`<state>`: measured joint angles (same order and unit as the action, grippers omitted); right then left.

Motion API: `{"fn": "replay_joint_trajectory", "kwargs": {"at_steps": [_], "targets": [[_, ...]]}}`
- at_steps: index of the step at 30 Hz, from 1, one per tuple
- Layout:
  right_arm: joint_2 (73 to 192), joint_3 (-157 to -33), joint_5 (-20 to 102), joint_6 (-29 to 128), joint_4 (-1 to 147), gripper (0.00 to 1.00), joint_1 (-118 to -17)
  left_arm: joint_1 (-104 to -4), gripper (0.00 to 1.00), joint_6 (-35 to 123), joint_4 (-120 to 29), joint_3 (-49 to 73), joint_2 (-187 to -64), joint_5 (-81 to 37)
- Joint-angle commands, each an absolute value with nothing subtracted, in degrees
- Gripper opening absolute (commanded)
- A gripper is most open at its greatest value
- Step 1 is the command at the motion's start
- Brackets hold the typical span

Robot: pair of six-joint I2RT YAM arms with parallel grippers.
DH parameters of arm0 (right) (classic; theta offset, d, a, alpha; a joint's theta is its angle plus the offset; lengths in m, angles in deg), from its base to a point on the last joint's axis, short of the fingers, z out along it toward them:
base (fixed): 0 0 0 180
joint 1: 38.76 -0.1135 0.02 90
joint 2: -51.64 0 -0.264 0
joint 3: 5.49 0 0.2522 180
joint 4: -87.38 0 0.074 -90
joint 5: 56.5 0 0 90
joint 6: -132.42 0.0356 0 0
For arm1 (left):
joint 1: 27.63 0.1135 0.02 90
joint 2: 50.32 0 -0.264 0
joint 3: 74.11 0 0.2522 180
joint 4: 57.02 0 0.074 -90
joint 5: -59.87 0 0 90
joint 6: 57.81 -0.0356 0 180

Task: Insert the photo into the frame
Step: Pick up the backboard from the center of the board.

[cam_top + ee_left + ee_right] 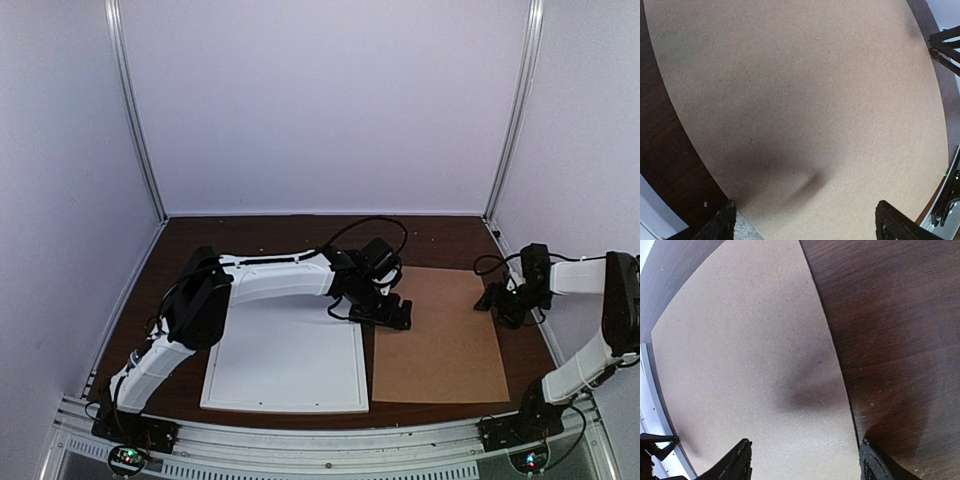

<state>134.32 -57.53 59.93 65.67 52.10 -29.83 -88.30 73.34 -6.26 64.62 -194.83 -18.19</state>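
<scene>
Dark brown bench fills the floor of a white-walled enclosure with metal corner posts. On its near left part the frame lies flat: a large white rectangle with thin raised rails, its long sides running away from the arm bases. A plain white sheet fills the inside of it. Whether that is the photo lying face down I cannot tell, as no printed side shows in any view.

Just beside the frame's right rail lies a brown backing board, also flat.

The left pincer hangs over the board's left edge, near the frame's far right corner but off the frame. Its wrist view shows it released, fingers spread wide above bare board with nothing between them. The right pincer sits at the board's right edge, well apart from the frame. Its fingers stand apart, one over board and one over bench, gripping nothing.

Count: one frame, one white sheet inside it, one brown board, two arms, two pincers.
</scene>
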Motion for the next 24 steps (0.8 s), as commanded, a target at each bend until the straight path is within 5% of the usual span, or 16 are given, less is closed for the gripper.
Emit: {"fn": "replay_joint_trajectory", "kwargs": {"at_steps": [1, 24], "targets": [[134.9, -56.0, 71.7, 68.3, 49.8, 0.71, -30.9, -88.9, 0.97, 74.6, -8.9, 60.2, -195.5, -15.5], [115.9, -60.3, 90.3, 78.1, 48.1, 0.55, -31.7, -87.4, 0.97, 77.0, -17.4, 51.4, -190.3, -14.4]]}}
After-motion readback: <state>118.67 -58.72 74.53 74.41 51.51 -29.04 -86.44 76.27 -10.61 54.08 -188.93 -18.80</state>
